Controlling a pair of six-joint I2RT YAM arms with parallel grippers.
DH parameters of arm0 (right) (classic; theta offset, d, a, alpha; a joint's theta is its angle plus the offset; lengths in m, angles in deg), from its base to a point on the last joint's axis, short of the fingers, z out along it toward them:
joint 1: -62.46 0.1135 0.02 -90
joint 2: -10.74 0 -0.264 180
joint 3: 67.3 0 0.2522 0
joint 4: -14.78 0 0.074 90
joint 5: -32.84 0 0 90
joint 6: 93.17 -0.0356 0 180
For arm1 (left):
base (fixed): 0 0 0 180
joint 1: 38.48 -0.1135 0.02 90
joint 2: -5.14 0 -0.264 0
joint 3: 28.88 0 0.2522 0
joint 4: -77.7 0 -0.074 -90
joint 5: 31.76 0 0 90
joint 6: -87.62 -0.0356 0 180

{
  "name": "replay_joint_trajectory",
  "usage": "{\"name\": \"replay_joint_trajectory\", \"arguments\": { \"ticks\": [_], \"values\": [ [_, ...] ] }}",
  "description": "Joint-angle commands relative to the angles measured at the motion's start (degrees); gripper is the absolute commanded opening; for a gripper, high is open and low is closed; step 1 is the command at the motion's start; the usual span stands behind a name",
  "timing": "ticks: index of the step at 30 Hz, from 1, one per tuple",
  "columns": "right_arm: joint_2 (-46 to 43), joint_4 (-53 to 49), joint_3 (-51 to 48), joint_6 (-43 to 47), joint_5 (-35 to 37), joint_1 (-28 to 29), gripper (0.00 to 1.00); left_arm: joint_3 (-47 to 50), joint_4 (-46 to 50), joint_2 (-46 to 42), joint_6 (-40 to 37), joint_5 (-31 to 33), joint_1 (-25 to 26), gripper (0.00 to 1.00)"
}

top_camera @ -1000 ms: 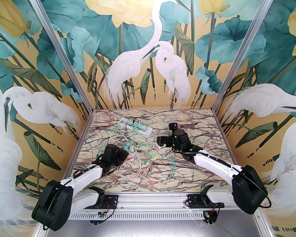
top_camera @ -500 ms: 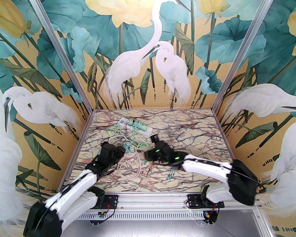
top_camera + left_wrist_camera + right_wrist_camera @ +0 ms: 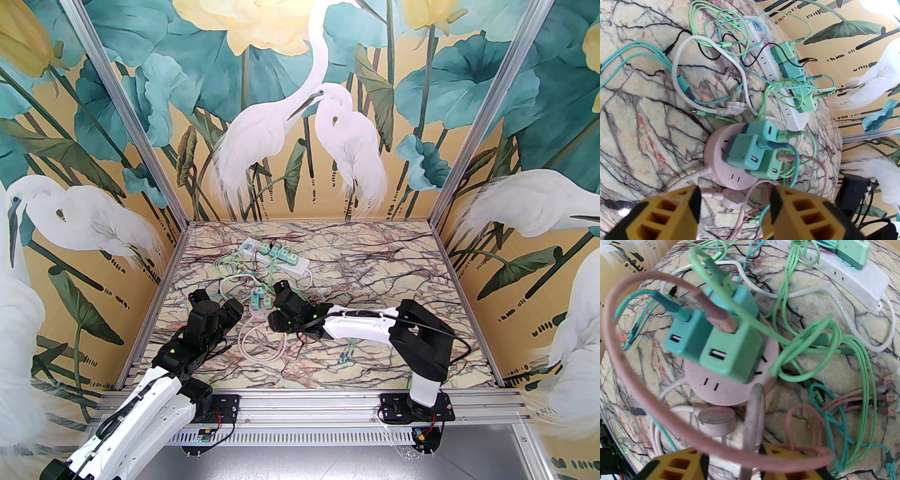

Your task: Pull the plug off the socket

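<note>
While the left gripper (image 3: 736, 195) is hovering spread, the right gripper (image 3: 734, 456), jaws apart, is straddling a thick pink cable (image 3: 755, 408).

We see walls (image 3: 281, 93) painted with white egrets, teal leaves and pale yellow flowers on tan, joined at the far corners by aluminium posts (image 3: 135, 122). The table (image 3: 398, 262) is veined marble, evenly lit, with a metal rail (image 3: 304, 405) along its near edge.

Ahead of the right gripper (image 3: 733, 458), a pink cable loop (image 3: 646, 277) arches across the approach to the round socket (image 3: 736, 392), and green cables (image 3: 811, 343) crowd the gripper's right. Forward-left of the left gripper (image 3: 735, 194), open table (image 3: 628, 117) gives clearance.
</note>
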State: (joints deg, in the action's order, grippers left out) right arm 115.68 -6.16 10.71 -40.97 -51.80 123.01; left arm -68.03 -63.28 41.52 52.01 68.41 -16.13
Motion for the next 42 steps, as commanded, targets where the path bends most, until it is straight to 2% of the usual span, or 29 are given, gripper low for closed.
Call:
{"name": "replay_joint_trajectory", "arguments": {
  "ticks": [1, 2, 4, 7, 10, 19, 29, 31, 36, 39, 42],
  "values": [
    [1.2, -2.2, 1.2, -0.6, 2.4, 0.0, 0.34, -0.6, 0.9, -0.4, -1.2, -0.3, -0.4, 0.55],
    [1.3, -2.2, 1.2, -0.5, 2.5, -0.2, 0.31, -0.5, 0.9, -0.4, -1.2, -0.3, -0.4, 0.55],
    [1.6, -2.6, 1.1, 0.2, 3.0, -0.5, 0.14, -0.2, 0.9, -0.5, -1.1, -0.3, -0.4, 0.55],
    [0.4, -4.1, 0.6, 1.3, 5.1, -1.3, 0.05, -0.4, 1.1, -0.7, -1.5, -0.5, -0.4, 0.56],
    [-2.3, -4.4, -1.7, 2.6, 5.8, -3.1, 0.00, -1.0, 1.3, -0.7, -2.1, -0.9, -0.4, 0.56],
    [-11.4, -7.7, -8.2, 11.5, 5.3, -14.5, 0.00, -1.9, -1.0, 0.4, -3.5, -2.7, -0.4, 0.55],
    [-15.7, -12.2, -9.8, 22.5, 2.9, -29.5, 0.00, -2.6, -5.0, 3.1, -5.9, -6.6, -0.3, 0.55],
    [-15.5, -12.2, -8.7, 22.3, -0.9, -33.9, 0.00, -2.6, -5.7, 3.4, -6.4, -7.4, -0.2, 0.54],
    [-13.8, -12.3, -5.7, 22.7, -4.7, -41.7, 0.00, -2.6, -6.4, 4.4, -7.5, -9.2, 0.0, 0.54],
    [-13.3, -12.0, -4.6, 22.8, -9.2, -43.3, 0.02, -2.3, -6.9, 5.4, -8.4, -10.2, 0.3, 0.54],
    [-13.1, -12.8, -3.4, 22.7, -11.5, -42.5, 0.11, -1.2, -8.7, 6.0, -8.9, -10.9, 0.4, 0.55]
  ]
}}
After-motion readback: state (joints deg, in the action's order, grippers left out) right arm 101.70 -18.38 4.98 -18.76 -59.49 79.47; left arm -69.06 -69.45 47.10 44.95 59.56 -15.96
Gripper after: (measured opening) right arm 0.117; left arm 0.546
